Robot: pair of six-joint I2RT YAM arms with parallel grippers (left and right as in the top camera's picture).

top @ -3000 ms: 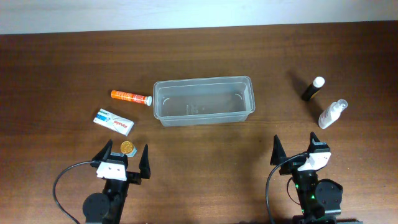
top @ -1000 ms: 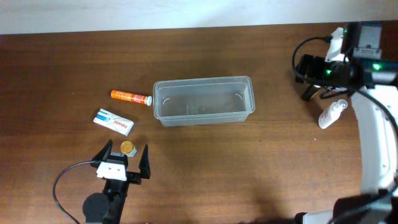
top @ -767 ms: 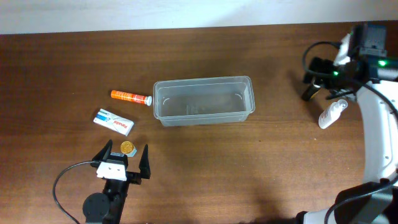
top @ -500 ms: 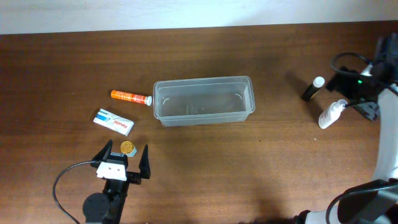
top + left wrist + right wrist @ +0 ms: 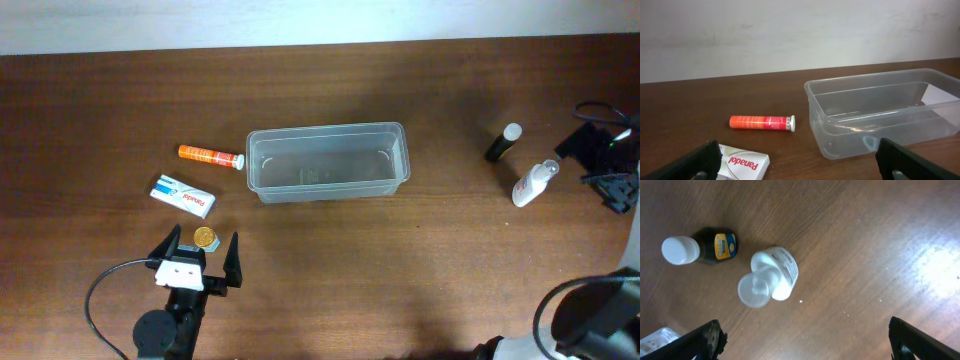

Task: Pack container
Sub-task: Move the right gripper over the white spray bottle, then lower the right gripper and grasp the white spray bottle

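The container point(image 5: 328, 162) is a clear plastic tub, empty, at the table's middle; it also shows in the left wrist view point(image 5: 885, 110). My left gripper point(image 5: 203, 252) is open and empty at the front left, apart from everything point(image 5: 800, 167). My right gripper point(image 5: 603, 167) is open and empty at the far right edge, raised, just right of a white spray bottle point(image 5: 534, 183) and a black bottle with a white cap point(image 5: 503, 142). In the right wrist view both bottles stand up and to the left of the gripper point(image 5: 805, 347): the white one point(image 5: 771, 277) and the black one point(image 5: 700, 247).
An orange tube point(image 5: 210, 155) lies left of the tub point(image 5: 762, 122). A white Panadol box point(image 5: 183, 196) lies in front of it point(image 5: 742, 162). A small gold round item point(image 5: 204, 236) sits on the table ahead of my left fingers' tips. Cables trail near both arm bases.
My right arm has swung from the table's front up over the two bottles and then out to the far right edge. The left arm and all items have not moved.
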